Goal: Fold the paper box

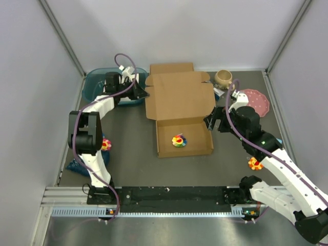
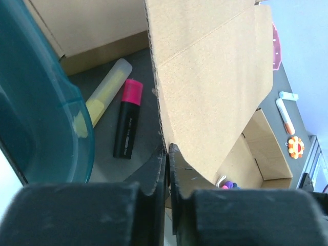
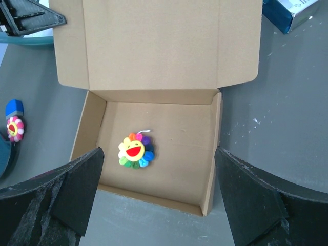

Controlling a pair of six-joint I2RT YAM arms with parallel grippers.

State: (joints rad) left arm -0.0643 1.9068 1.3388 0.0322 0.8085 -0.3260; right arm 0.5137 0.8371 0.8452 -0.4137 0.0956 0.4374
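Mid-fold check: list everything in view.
paper box: one, brown, centre, lid open
rainbow toy: one, multicolour, in paper box
second box: one, brown, behind lid
bin: one, teal, far left
yellow highlighter: one, yellow, beside bin
pink highlighter: one, pink, beside bin
cup: one, tan, far right
plate: one, pink, right
carton: one, blue, by cup
left flower: one, mixed, left
right flower: one, orange, right
left gripper: one, black, shut on lid
right gripper: one, black, open beside box

Teal bin (image 1: pixel 95 86) and highlighters (image 2: pixel 126 123) crowd the paper box (image 1: pixel 179 97).
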